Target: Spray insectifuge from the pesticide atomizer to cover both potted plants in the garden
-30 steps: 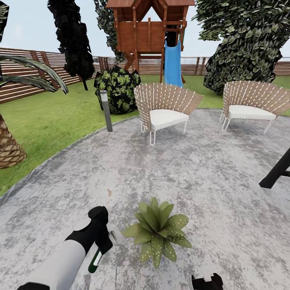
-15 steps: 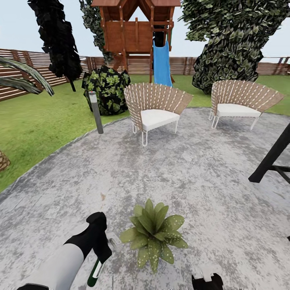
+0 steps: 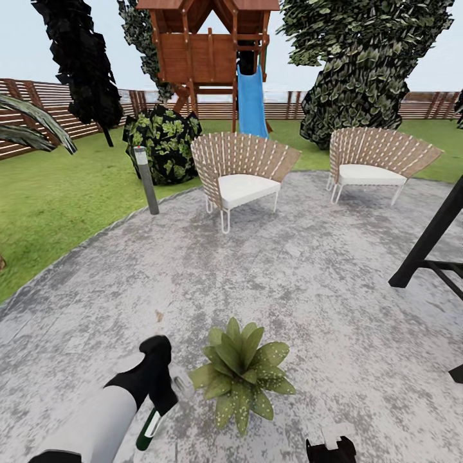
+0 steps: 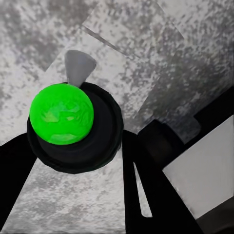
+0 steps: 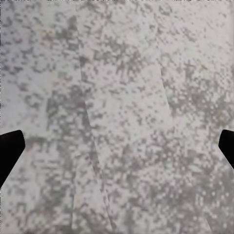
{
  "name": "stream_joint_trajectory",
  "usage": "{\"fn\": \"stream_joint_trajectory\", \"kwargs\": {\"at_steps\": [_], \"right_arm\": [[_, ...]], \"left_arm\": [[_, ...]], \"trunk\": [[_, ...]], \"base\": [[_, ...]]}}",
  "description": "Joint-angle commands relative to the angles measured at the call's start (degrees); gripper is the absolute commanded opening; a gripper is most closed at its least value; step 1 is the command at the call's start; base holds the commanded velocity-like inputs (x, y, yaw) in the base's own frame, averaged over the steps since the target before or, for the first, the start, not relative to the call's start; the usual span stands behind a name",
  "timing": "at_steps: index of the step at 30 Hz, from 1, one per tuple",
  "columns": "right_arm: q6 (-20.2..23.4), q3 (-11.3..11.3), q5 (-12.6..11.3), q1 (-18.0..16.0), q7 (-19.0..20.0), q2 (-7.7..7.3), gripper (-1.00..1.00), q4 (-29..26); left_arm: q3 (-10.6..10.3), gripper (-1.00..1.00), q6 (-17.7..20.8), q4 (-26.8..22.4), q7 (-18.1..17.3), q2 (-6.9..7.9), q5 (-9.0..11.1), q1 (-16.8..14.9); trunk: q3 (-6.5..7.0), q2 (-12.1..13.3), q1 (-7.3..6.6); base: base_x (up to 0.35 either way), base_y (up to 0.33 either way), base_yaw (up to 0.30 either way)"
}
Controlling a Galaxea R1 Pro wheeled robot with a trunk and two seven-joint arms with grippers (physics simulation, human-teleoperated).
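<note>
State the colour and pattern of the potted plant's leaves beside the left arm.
Green with pale speckles, mostly on the outer leaves of the potted plant; the head view shows it best.

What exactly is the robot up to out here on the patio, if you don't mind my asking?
The left gripper holds the pesticide atomizer, a slim dark green bottle, just beside a potted plant on the grey stone patio. The bottle hangs low next to the leaves, with a pale grey cone of spray coming from it toward the plant. The right gripper waits open near the ground. Two wicker chairs stand farther back.
</note>
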Motion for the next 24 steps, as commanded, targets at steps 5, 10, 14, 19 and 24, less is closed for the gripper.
{"fn": "stream_joint_trajectory", "kwargs": {"at_steps": [5, 10, 14, 19, 24], "right_arm": [[-0.14, 0.47, -0.29, -0.03, -0.23, -0.02, 1.00, 0.00], [-0.14, 0.43, -0.26, -0.03, -0.25, -0.07, 1.00, 0.07], [-0.14, 0.43, -0.21, -0.03, -0.31, -0.48, 1.00, 0.08], [-0.11, 0.43, -0.22, -0.03, -0.31, -0.56, 1.00, 0.09], [-0.10, 0.43, -0.28, -0.03, -0.31, -0.49, 1.00, 0.09]], "left_arm": [[-0.23, -1.00, 0.40, 0.07, -0.45, 0.20, -1.19, 0.34], [-0.08, -1.00, 0.34, 0.07, -0.45, 0.71, -1.21, 0.59], [-0.03, -1.00, 0.34, 0.13, 0.79, 0.86, -1.17, 0.64], [0.26, -1.00, 0.31, 0.16, 1.90, 0.93, -1.13, 0.64], [0.41, -1.00, 0.20, 0.10, 1.94, 0.88, -0.69, 0.73]], "trunk": [[-0.05, -0.02, -0.01], [-0.05, -0.02, -0.01], [-0.05, -0.02, -0.01], [-0.05, -0.02, -0.01], [-0.05, -0.02, -0.01]], "base": [[0.000, 0.000, -0.134], [0.000, 0.000, -0.117], [0.000, 0.000, -0.002], [0.000, 0.000, 0.000], [0.000, 0.000, 0.000]]}}
